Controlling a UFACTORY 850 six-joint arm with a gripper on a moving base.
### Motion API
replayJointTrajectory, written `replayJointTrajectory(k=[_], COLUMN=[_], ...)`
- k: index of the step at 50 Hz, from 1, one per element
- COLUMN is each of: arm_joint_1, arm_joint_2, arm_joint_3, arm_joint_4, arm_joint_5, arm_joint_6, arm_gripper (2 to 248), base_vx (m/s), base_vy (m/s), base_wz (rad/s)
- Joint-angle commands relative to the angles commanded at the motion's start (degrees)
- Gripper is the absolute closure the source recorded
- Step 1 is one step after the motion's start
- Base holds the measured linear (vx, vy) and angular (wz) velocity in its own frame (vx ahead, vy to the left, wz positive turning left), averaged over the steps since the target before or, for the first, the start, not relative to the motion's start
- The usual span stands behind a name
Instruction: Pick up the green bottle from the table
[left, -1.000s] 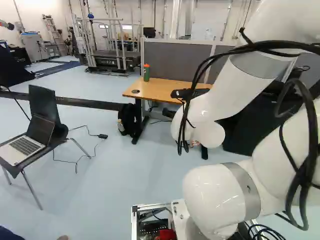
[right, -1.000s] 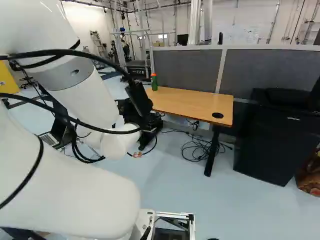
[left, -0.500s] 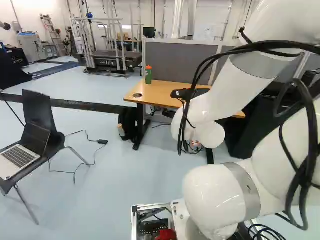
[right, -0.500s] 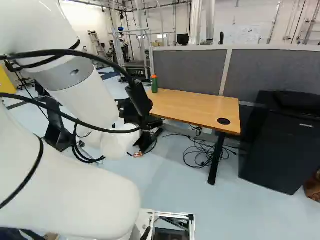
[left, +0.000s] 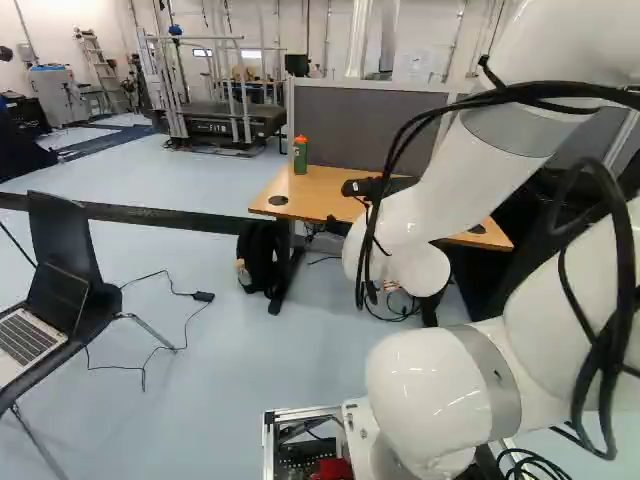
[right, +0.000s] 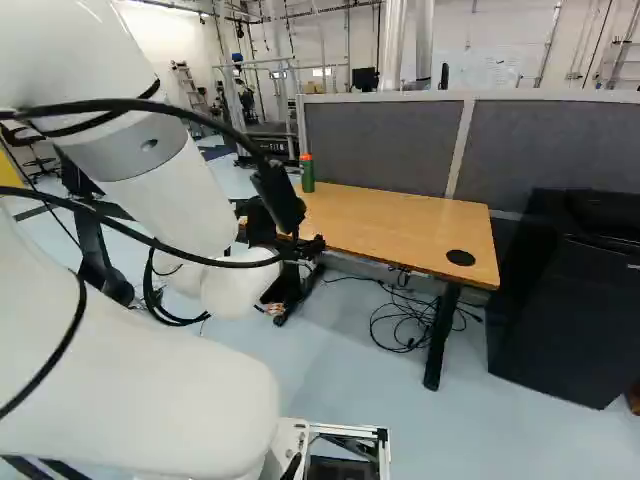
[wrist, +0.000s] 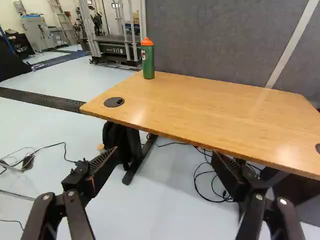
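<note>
Gripper (wrist: 164, 156) wide open, empty. Bottle (wrist: 148, 64) upright at the tabletop's (wrist: 200, 107) far edge, by the divider (wrist: 215, 40). You should drive closer slowly, keeping the gripper clear of the near edge.

Bright, diffuse light is filling the room, turning the far wall (right: 500, 30) nearly white. Small, hard glints are shining on the glossy white arm (left: 430, 400) nearby, while a pale sheen is lying across the table (wrist: 200, 105) in the wrist view. The floor (left: 240, 370) is softly reflecting light, and faint shadows are resting beneath the table. At the right, the black cabinet (right: 560, 320) is showing hardly any detail.
</note>
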Motion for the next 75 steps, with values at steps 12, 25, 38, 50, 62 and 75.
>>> replayJointTrajectory(k=[12,25,38,50,62,75], arm_joint_1=[0.00,0.00,0.00,0.00,0.00,0.00], arm_joint_2=[0.00,0.00,0.00,0.00,0.00,0.00], arm_joint_3=[0.00,0.00,0.00,0.00,0.00,0.00], arm_joint_4=[0.00,0.00,0.00,0.00,0.00,0.00], arm_joint_5=[0.00,0.00,0.00,0.00,0.00,0.00], arm_joint_6=[0.00,0.00,0.00,0.00,0.00,0.00], arm_gripper=[3,3,3,3,3,3], base_vx=[0.194,0.192,0.195,0.193,0.192,0.194], base_vy=[0.038,0.039,0.038,0.037,0.033,0.030], base_wz=[-0.025,-0.022,-0.024,-0.024,-0.026,-0.027])
